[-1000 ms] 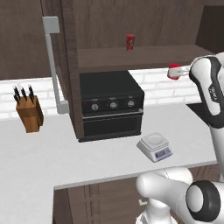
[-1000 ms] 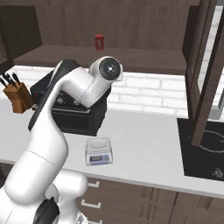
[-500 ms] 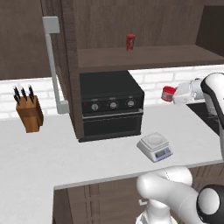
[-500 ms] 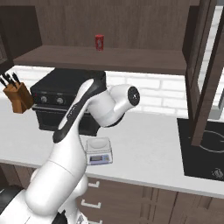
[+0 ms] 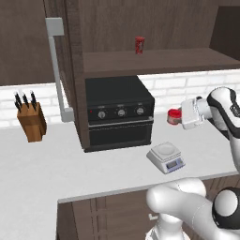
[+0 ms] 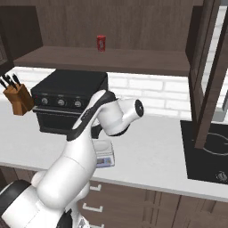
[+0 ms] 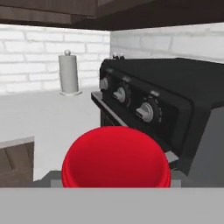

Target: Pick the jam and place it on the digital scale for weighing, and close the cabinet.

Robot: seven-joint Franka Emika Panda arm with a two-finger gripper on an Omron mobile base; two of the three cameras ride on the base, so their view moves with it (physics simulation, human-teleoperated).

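red-lidded jam sat clamped in the claw, held in the air beside the black oven. it hung above the desk, up and right of the digital scale.

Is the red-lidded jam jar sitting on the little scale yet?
Apart. In the left base view the jam hangs in the gripper up beside the oven, with bare counter between it and the digital scale lower down.
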